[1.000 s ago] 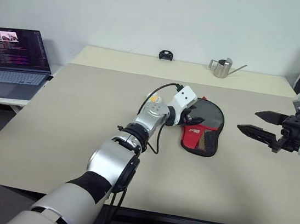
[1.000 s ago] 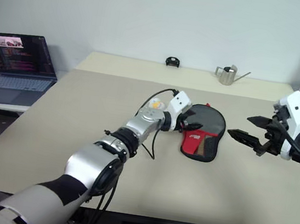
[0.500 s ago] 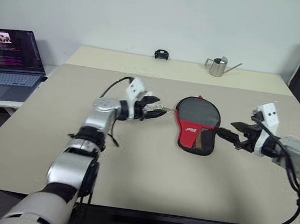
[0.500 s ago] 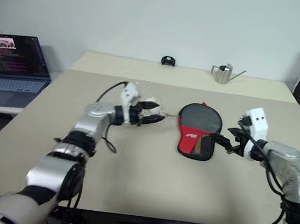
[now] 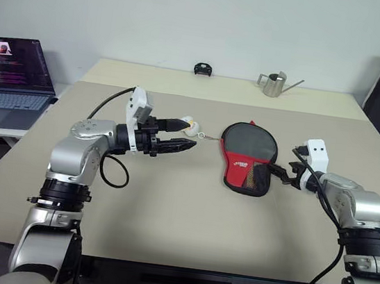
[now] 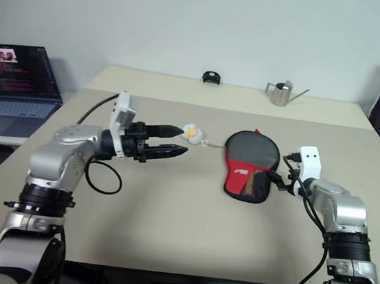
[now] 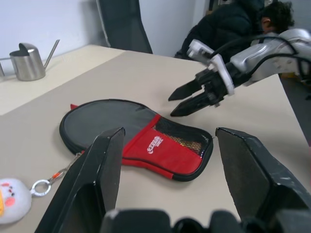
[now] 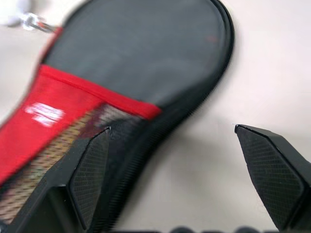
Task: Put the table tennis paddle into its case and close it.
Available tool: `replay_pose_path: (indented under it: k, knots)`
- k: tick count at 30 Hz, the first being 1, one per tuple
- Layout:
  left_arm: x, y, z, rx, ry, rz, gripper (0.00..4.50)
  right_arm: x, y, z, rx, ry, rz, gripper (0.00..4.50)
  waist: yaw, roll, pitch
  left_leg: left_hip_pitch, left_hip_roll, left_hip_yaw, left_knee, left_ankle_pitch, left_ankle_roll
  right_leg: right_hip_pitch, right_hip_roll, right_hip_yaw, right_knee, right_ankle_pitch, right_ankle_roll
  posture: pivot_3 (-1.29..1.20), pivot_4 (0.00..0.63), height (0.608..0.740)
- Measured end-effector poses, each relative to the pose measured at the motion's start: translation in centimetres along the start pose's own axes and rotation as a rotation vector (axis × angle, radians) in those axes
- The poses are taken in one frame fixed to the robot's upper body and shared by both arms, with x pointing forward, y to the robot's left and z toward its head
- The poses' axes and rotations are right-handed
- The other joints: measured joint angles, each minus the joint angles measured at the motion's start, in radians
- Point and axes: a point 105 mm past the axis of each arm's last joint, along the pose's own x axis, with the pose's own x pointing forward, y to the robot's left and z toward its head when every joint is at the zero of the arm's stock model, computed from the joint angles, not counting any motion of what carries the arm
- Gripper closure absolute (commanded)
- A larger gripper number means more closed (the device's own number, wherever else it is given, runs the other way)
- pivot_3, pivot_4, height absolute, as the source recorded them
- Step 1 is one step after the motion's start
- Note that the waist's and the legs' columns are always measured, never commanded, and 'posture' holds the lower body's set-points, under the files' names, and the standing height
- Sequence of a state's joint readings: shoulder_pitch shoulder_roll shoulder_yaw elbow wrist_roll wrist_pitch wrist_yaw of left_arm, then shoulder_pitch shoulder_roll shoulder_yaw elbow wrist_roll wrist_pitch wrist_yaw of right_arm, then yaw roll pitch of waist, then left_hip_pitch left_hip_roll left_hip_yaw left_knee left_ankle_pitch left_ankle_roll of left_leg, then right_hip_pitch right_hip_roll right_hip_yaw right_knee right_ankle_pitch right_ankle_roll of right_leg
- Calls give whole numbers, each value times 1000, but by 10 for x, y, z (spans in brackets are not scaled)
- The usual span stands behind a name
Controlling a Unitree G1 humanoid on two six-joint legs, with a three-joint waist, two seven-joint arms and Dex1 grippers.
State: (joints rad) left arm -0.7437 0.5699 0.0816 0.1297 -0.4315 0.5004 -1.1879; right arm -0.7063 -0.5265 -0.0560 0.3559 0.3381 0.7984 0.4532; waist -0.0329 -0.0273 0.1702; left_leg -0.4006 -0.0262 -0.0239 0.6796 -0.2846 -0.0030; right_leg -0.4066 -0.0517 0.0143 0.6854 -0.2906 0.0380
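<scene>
A broad, matte beige table (image 5: 168,202) fills the scene; its surface is smooth, and a seam marks a second slab at the far edge. A laptop (image 5: 9,76) with a lit screen sits on a lower desk at the robot's left. The case (image 5: 247,158) lies flat near the table's middle: a paddle-shaped black fabric pouch with a red panel bearing a white logo and a mesh pocket at its narrow end. It looks closed, and the table tennis paddle cannot be seen, so it is judged to be inside.

The left gripper (image 5: 182,137) hovers above the table, pointing toward the case, its 2 black fingers spread and holding nothing. The right gripper (image 7: 181,103) sits low at the case's narrow end, fingers parted and empty, 1 on each side of the pouch's edge in the right wrist view.

The step in hand is judged to be checking or finishing the closure. To do it well, the right gripper should pin the soft narrow end so the fabric does not slide or bunch.

A steel watering can (image 5: 276,85) and a small black object (image 5: 202,68) stand at the far edge. A soft white charm (image 5: 191,124) on a ring and short chain lies just beside the case's round end.
</scene>
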Motion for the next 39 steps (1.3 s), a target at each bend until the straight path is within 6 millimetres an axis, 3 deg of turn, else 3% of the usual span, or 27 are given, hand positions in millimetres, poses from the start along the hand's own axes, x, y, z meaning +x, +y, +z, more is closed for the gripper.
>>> replay_pose_path:
  k: [8,13,25,28,39]
  knots:
    - [-5,4,3,11,13,29,1237,16,15,3,51,-4,54,40,0,0,0,0,0,0,0,0,0,0,0,0,1,0,0,0,150,740]
    - [-6,4,4,14,9,30,1237,19,13,-6,68,28,54,40,0,0,0,0,0,0,0,0,0,0,0,0,1,0,0,0,150,740]
    - [-7,5,4,20,6,33,1237,24,14,-5,59,40,61,40,0,0,0,1,0,0,0,0,0,0,0,0,3,0,0,0,150,740]
    - [-7,5,4,21,6,32,1237,27,20,-5,65,45,82,588,-6,0,0,2,1,1,0,0,0,0,1,1,4,0,0,0,150,740]
    - [-9,4,-2,19,16,36,1237,40,37,-8,103,79,138,4014,-22,0,0,4,1,1,0,0,1,0,1,1,8,0,0,0,150,740]
